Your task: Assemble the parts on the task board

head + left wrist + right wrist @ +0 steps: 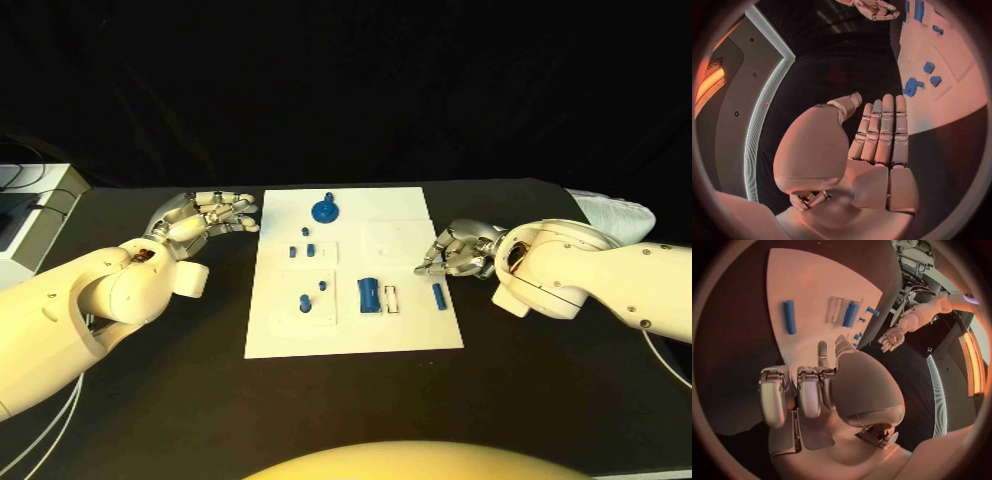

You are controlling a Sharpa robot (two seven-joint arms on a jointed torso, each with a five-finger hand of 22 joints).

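The right robot hand (459,252), fingers curled and holding nothing, sits nearest the slim blue bar (438,295), which runs lengthwise along the task board (289,340) edge.

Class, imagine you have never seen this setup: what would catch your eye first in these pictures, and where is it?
First, the white task board in the middle of the black table, dotted with small blue parts; the round blue part near its far edge stands out most. Next, the two silver hands flanking it: the left hand beside the board's far left corner, the right hand curled at its right edge.
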